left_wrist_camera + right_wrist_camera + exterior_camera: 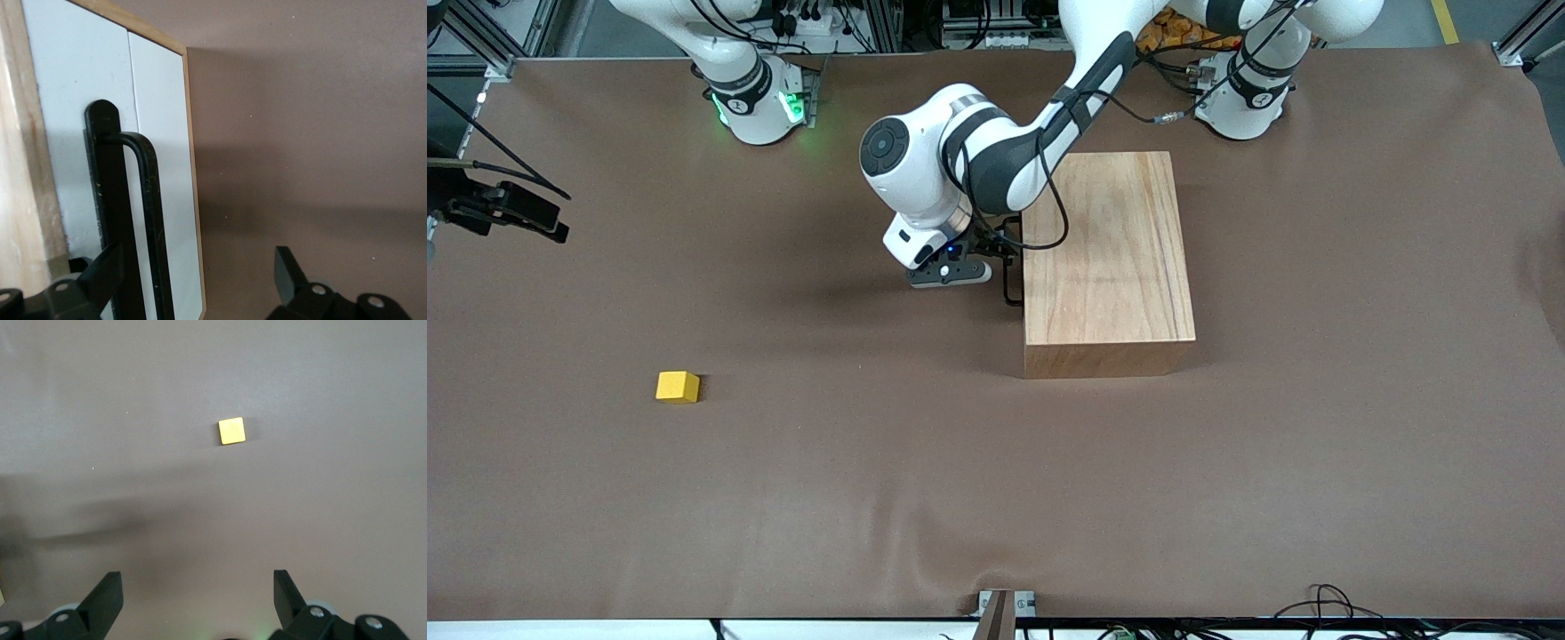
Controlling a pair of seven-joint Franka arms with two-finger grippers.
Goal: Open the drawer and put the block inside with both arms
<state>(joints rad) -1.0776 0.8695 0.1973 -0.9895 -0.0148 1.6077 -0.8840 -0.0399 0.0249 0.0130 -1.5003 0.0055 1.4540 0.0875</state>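
The wooden box (1107, 249) stands mid-table with its drawer (163, 133) pushed in, white front facing the right arm's end of the table. A black loop handle (1012, 289) (152, 200) sticks out from that front. My left gripper (996, 258) (200, 253) is open at the handle, and the handle's bar lies between its fingers without being clamped. The yellow block (678, 387) (231, 431) rests alone on the mat, toward the right arm's end and nearer the front camera than the box. My right gripper (198, 577) hangs open high over the mat, short of the block, holding nothing.
A brown mat (996, 480) covers the whole table. The right arm's base (758, 98) glows green at the table's back edge. The left arm's base (1240, 98) stands close by the box. Cables (1325, 604) lie at the front edge.
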